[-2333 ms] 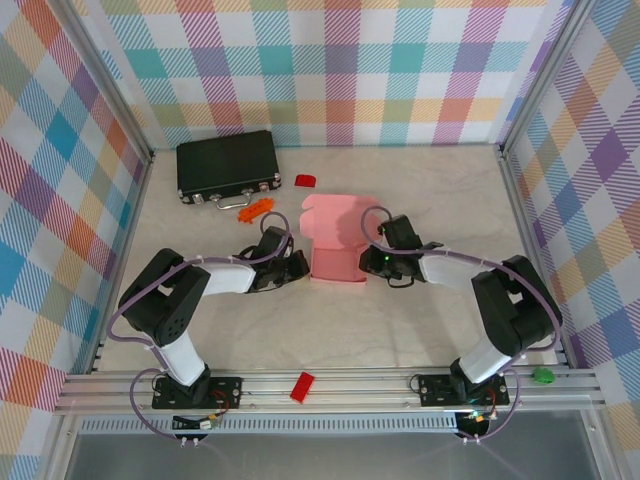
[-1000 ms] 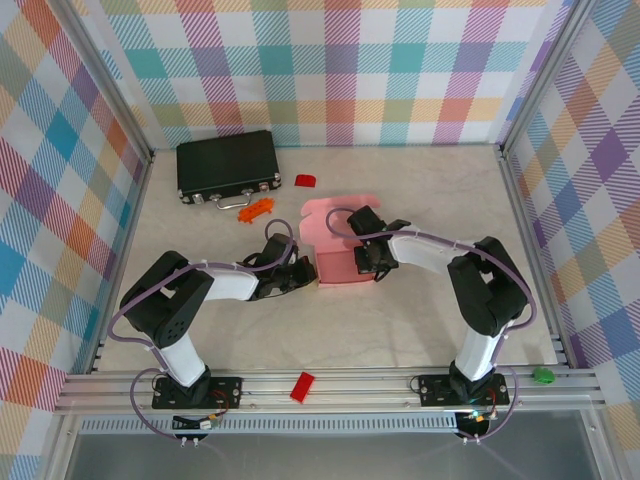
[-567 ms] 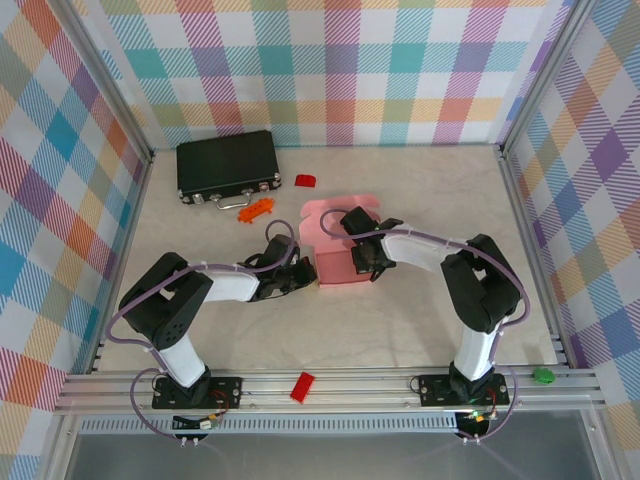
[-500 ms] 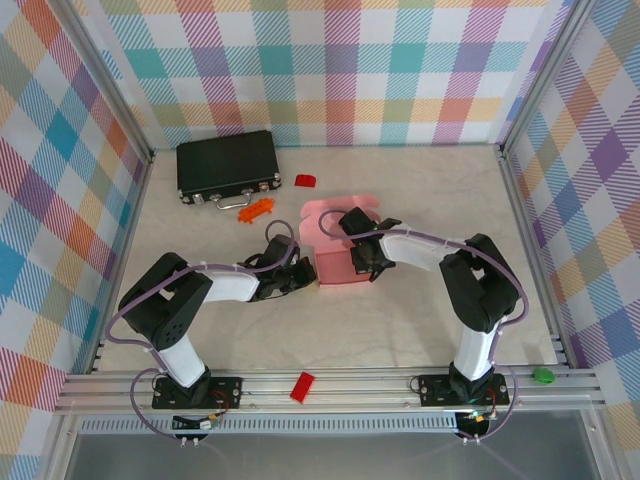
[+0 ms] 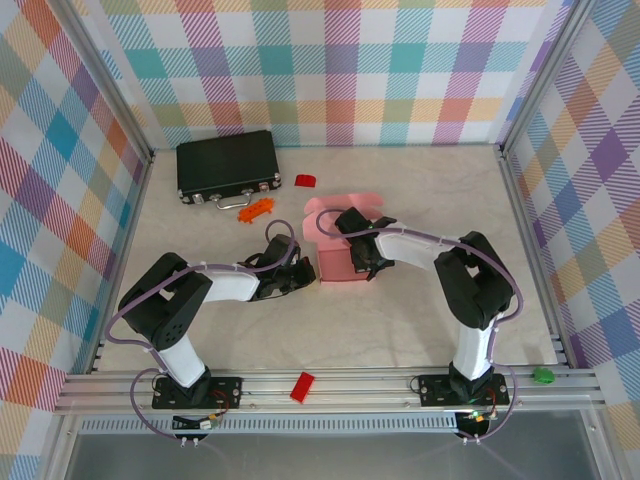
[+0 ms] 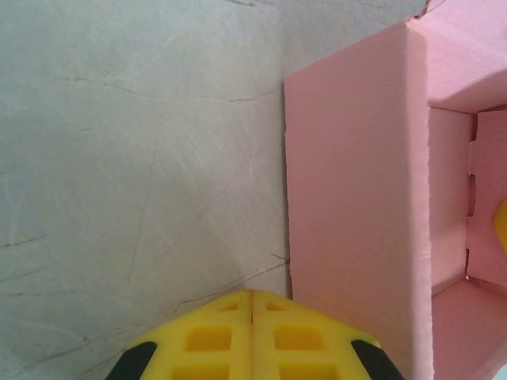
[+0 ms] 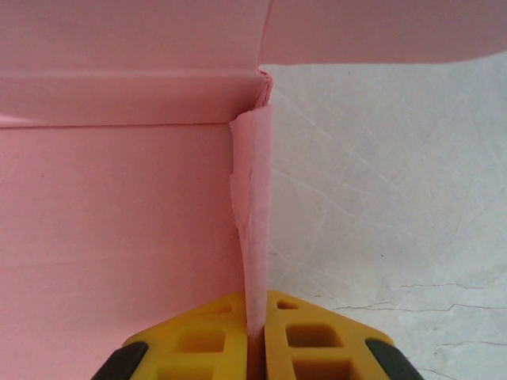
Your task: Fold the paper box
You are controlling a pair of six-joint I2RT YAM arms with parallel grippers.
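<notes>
Swung inward, the right gripper (image 7: 255,307) pinches a raised wall of the paper box (image 5: 332,268), the left gripper (image 6: 252,297) closed empty alongside; walls stand, lid remains open.

Left arm (image 5: 165,305), lower left of the top view, and right arm (image 5: 482,292), lower right: black joint housings, white link shells, a lilac cable (image 5: 113,325) looping along each, black base plates (image 5: 196,392). Left fingers (image 6: 207,342) and right fingers (image 7: 200,342): yellow pads with square recesses, black corners
</notes>
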